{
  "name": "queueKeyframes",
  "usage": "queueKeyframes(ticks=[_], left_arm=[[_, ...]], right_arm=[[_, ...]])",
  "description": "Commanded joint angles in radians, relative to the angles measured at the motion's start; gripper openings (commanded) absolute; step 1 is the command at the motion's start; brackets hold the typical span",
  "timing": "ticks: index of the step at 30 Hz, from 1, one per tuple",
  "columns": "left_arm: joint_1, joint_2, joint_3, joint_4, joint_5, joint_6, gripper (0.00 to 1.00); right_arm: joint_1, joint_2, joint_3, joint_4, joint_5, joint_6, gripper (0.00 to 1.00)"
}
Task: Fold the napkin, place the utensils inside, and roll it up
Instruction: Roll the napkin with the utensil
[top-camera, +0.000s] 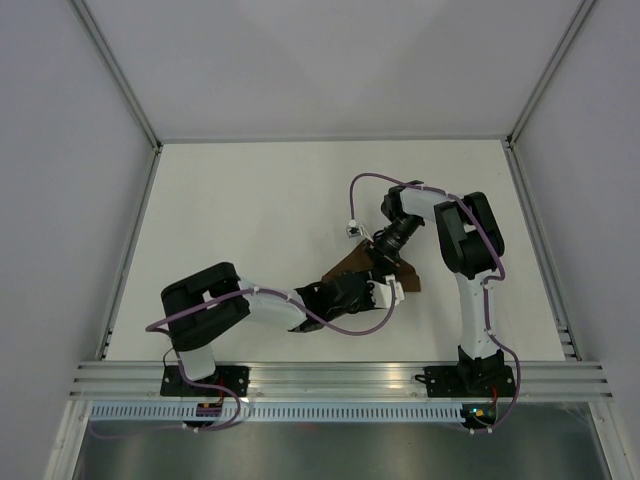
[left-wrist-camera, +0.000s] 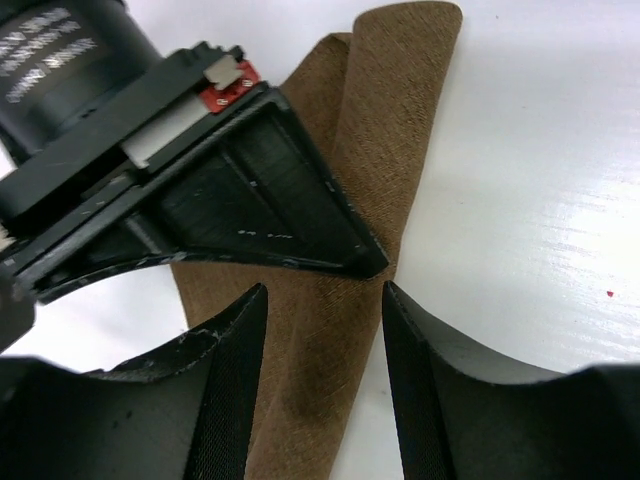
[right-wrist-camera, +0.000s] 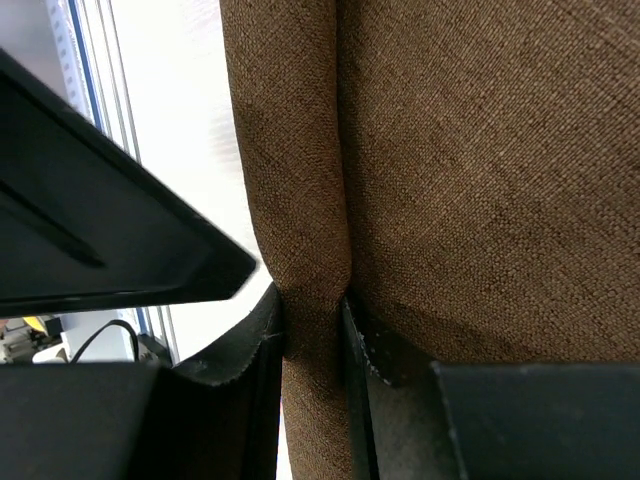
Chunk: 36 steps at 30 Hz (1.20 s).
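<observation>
One patch of white lettering (left-wrist-camera: 48, 52) on a black housing (left-wrist-camera: 105, 80) is too blurred to read. The napkin (left-wrist-camera: 385, 130), dark brown coarse weave, lies folded long on the white worktop (left-wrist-camera: 540, 180); right jaws pinch its fold, left jaws stand apart astride it.

A white table (top-camera: 250, 220) stands within pale walls (top-camera: 330, 60). An aluminium rail (top-camera: 340, 378) runs along its 6 o'clock edge. A red speck (left-wrist-camera: 610, 294) marks the tabletop at 3 o'clock in the left wrist view.

The top camera looks down from above the near edge over the whole worktop (top-camera: 250, 200). Both wrist cameras sit very close, sharing the napkin (left-wrist-camera: 400, 100).
</observation>
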<state>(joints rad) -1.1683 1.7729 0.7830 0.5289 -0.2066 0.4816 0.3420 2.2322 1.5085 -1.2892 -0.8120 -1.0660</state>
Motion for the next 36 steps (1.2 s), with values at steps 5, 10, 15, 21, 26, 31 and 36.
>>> queueKeyframes(ticks=[5, 10, 15, 21, 26, 31, 36], left_arm=[[-0.001, 0.074, 0.047, -0.015, 0.055, 0.046, 0.55], [0.021, 0.103, 0.05, -0.007, 0.048, 0.026, 0.55], [0.053, 0.117, 0.074, -0.087, 0.099, 0.0, 0.42], [0.093, 0.129, 0.114, -0.211, 0.266, -0.054, 0.2], [0.136, 0.141, 0.137, -0.308, 0.412, -0.09, 0.07], [0.159, 0.157, 0.167, -0.38, 0.512, -0.103, 0.03], [0.17, 0.171, 0.191, -0.42, 0.549, -0.116, 0.02]], right_arm=[[0.0, 0.095, -0.011, 0.159, 0.165, -0.042, 0.15], [0.0, 0.098, -0.007, 0.157, 0.165, -0.035, 0.15], [0.0, 0.099, -0.001, 0.159, 0.166, -0.031, 0.15], [0.0, 0.098, 0.018, 0.146, 0.165, -0.026, 0.25], [-0.001, 0.064, 0.018, 0.148, 0.143, -0.008, 0.45], [-0.024, -0.006, 0.038, 0.153, 0.086, 0.049, 0.6], [-0.08, -0.092, 0.079, 0.166, 0.036, 0.126, 0.7]])
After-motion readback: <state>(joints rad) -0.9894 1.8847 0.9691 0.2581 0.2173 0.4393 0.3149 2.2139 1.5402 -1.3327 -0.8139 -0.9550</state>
